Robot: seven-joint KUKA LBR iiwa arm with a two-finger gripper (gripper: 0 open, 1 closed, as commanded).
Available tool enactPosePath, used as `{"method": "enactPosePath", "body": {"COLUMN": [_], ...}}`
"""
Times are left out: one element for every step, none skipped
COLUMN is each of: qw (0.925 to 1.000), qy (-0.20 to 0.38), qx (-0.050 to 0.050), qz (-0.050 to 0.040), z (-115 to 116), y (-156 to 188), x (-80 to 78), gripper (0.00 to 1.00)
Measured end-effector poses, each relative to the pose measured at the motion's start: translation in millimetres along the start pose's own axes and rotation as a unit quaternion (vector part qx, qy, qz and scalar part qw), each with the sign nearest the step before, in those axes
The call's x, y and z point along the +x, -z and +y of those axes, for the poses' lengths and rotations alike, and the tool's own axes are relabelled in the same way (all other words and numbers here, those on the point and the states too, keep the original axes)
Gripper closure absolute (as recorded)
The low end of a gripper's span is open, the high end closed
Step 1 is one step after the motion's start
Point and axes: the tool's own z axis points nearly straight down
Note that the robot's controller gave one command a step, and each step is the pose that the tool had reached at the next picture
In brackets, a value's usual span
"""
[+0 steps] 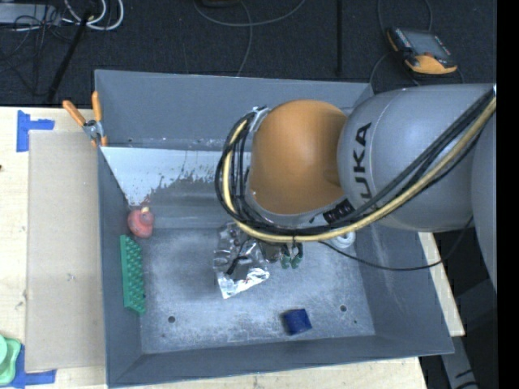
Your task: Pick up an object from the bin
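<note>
You have the gripper low over the middle of the bin, right at a crumpled foil scrap; you cannot tell whether they touch. Well apart lie a blue block toward the lower wall, and a green strip and a pink lump by the left wall.

Crumpled silver foil piece — shiny, heavily creased, roughly triangular outline with a corner pointing lower left. Lies low on the floor of the bin, about mid-floor, well clear of every wall. Upper edge is covered — extent there unclear.
</note>
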Motion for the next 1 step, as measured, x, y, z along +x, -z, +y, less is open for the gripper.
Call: {"method": "enactPosePath", "body": {"qw": [1.0], "qy": [-0.008], "qx": [0.001], "qz": [-0.0001], "z": [-4.9], "y": [62.5], "x": [-8.5], "gripper": [1.0]}}
